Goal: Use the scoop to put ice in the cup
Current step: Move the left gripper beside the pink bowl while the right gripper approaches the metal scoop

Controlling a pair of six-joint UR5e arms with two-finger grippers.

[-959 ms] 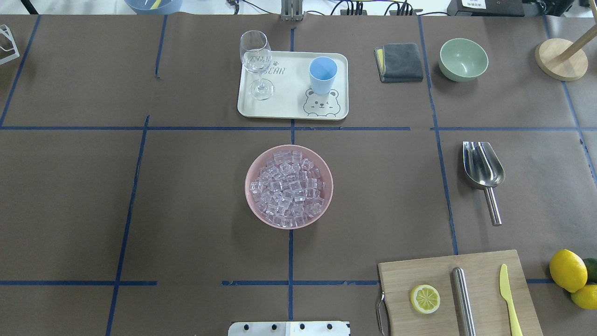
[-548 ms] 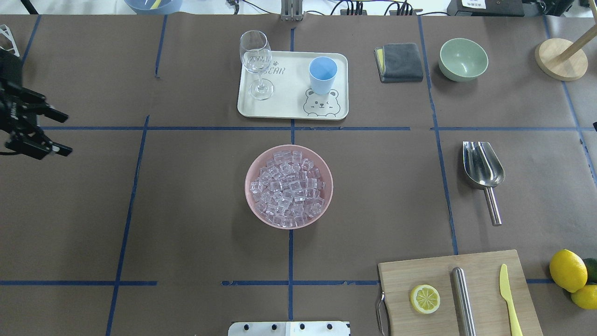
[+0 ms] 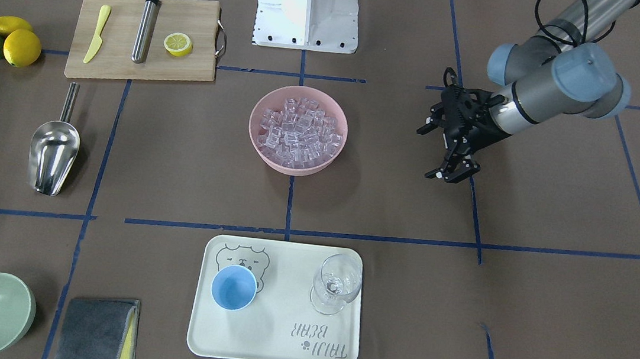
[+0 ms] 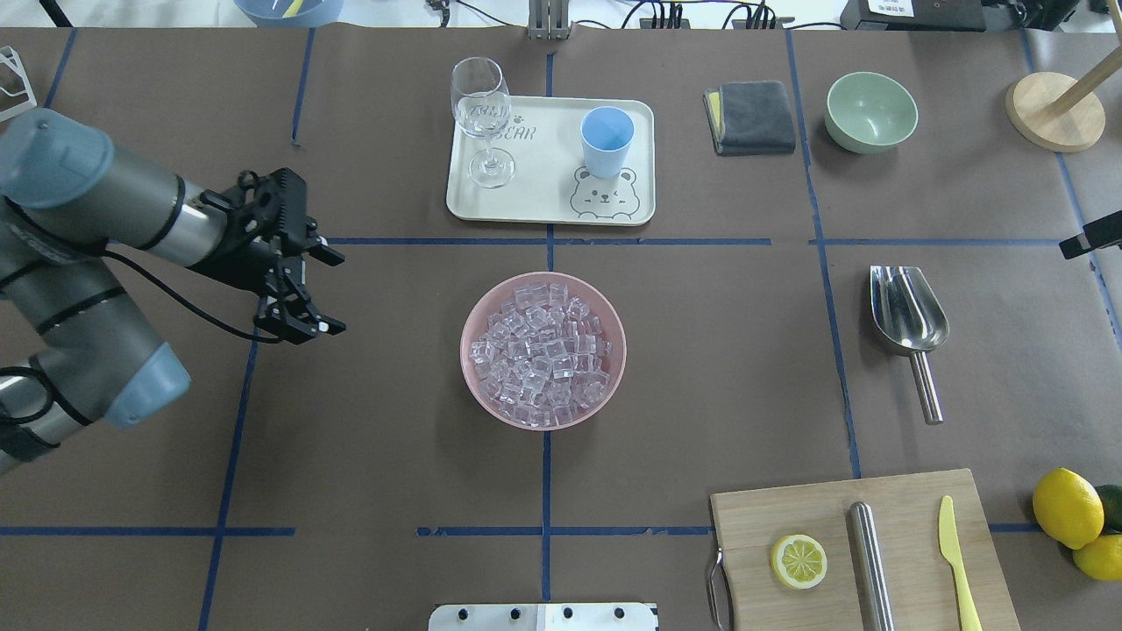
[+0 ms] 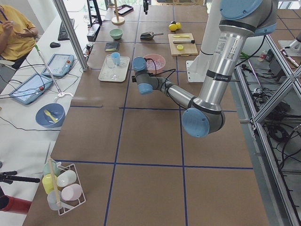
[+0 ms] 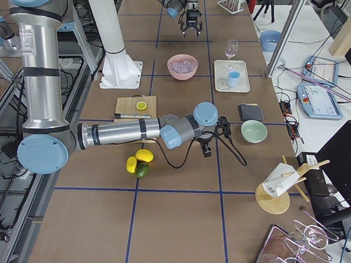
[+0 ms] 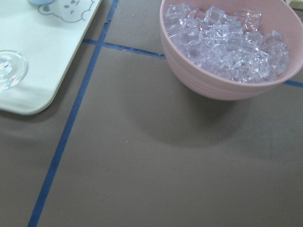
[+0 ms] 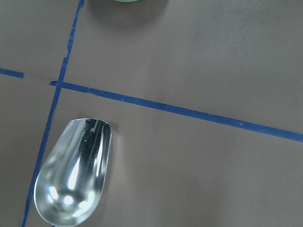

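The ice (image 4: 543,350) is a heap of clear cubes in a pink bowl (image 4: 465,352) at the table's middle; it also shows in the left wrist view (image 7: 227,33). The light-blue cup (image 4: 607,140) stands upright on a cream tray (image 4: 543,200) beyond the bowl. The steel scoop (image 4: 907,315) lies flat on the table to the right, and its trough shows in the right wrist view (image 8: 75,175). My left gripper (image 4: 337,294) is open and empty, left of the bowl. Only a black tip of my right gripper (image 4: 1091,237) shows at the right edge, beyond the scoop; I cannot tell its state.
A wine glass (image 4: 480,114) stands on the tray beside the cup. A grey cloth (image 4: 752,116), a green bowl (image 4: 870,110) and a wooden stand (image 4: 1052,109) are at the back right. A cutting board (image 4: 789,517) with a lemon half, a steel cylinder and a yellow knife is at the front right.
My left arm has swung in from the left edge toward the pink bowl, gripper still open. A tip of the right gripper has come in at the right edge.
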